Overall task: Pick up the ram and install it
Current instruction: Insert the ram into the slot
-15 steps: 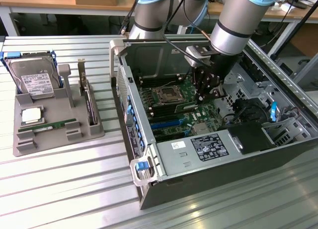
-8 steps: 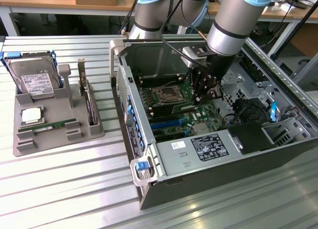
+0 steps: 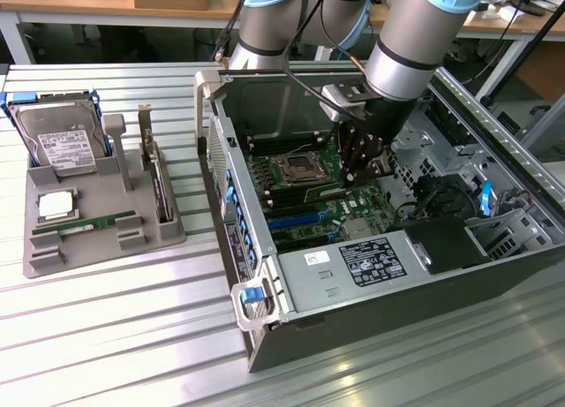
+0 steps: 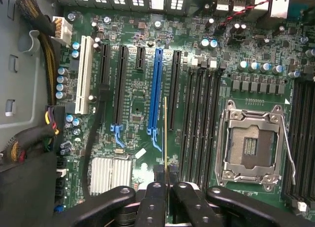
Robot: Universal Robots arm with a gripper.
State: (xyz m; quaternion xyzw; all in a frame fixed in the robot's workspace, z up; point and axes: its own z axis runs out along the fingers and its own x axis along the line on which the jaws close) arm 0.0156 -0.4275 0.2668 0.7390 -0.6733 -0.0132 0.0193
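My gripper (image 3: 360, 170) hangs inside the open computer case (image 3: 231, 213), low over the motherboard (image 3: 300, 195). In the wrist view the gripper (image 4: 166, 177) is shut on the ram (image 4: 166, 131), seen edge-on as a thin gold-green line sticking out from between the black fingers (image 4: 156, 197). The stick hovers over the board between the blue expansion slot (image 4: 156, 89) and the black memory slots (image 4: 199, 113), beside the CPU socket (image 4: 253, 143). Whether it touches a slot I cannot tell.
A grey holder (image 3: 48, 252) on the exterior view's left carries a silver hard drive (image 3: 57, 142), a processor chip (image 3: 55, 204), another green stick (image 3: 95, 222) and an upright expansion card (image 3: 159, 182). Case walls, the power supply (image 3: 371, 266) and cable bundles (image 4: 29, 138) hem the gripper in.
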